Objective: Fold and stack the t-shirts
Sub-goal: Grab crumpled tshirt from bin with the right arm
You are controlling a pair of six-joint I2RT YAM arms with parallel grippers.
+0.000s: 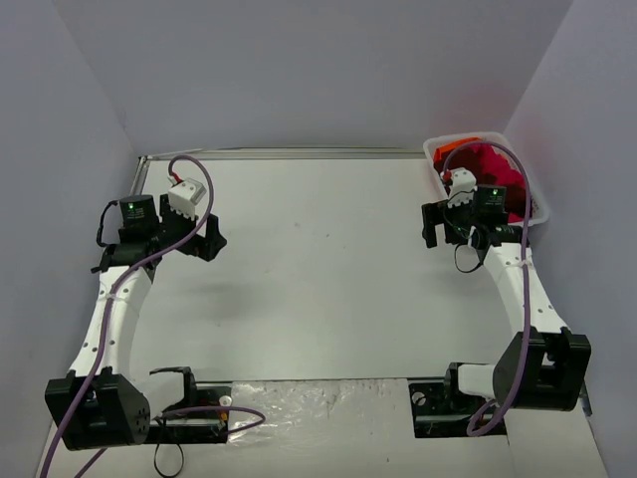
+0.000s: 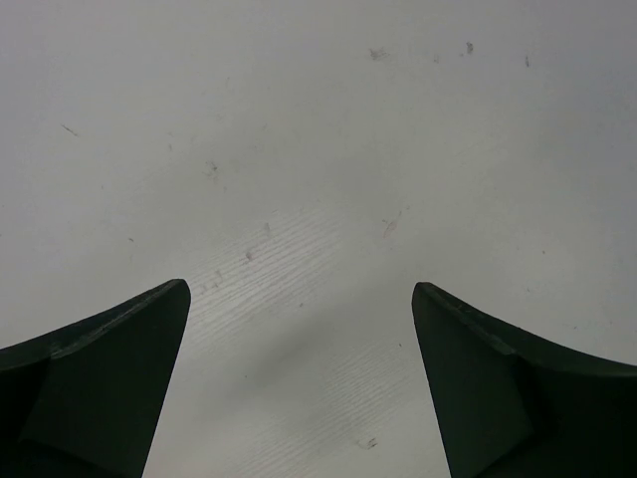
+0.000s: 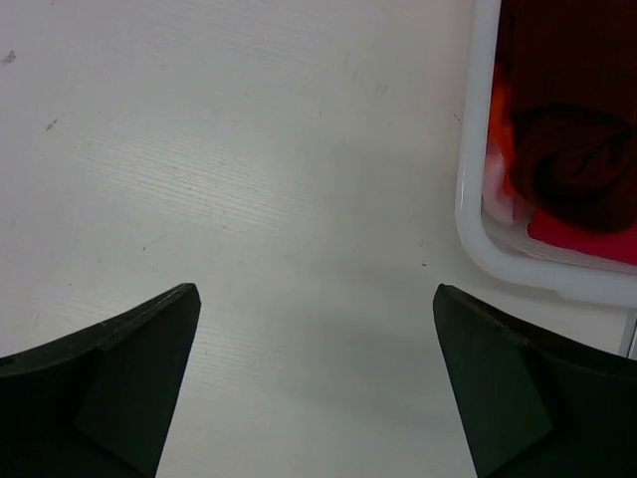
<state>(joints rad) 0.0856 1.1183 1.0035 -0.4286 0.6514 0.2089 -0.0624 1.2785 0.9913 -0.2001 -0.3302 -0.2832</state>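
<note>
The t-shirts lie bunched in a white basket (image 1: 434, 157) at the far right: a pink one (image 1: 498, 164), an orange one (image 1: 460, 145), and in the right wrist view a dark maroon one (image 3: 577, 164) over orange (image 3: 501, 129) and pink (image 3: 577, 237) cloth. My right gripper (image 1: 431, 225) is open and empty over bare table just left of the basket; it also shows in its wrist view (image 3: 317, 299). My left gripper (image 1: 211, 242) is open and empty over bare table at the far left, seen also in its wrist view (image 2: 301, 294).
The basket's white rim (image 3: 470, 189) is close to my right gripper's right finger. Grey walls enclose the table (image 1: 318, 269) at the back and sides. A crinkled clear plastic sheet (image 1: 318, 403) lies between the arm bases at the near edge.
</note>
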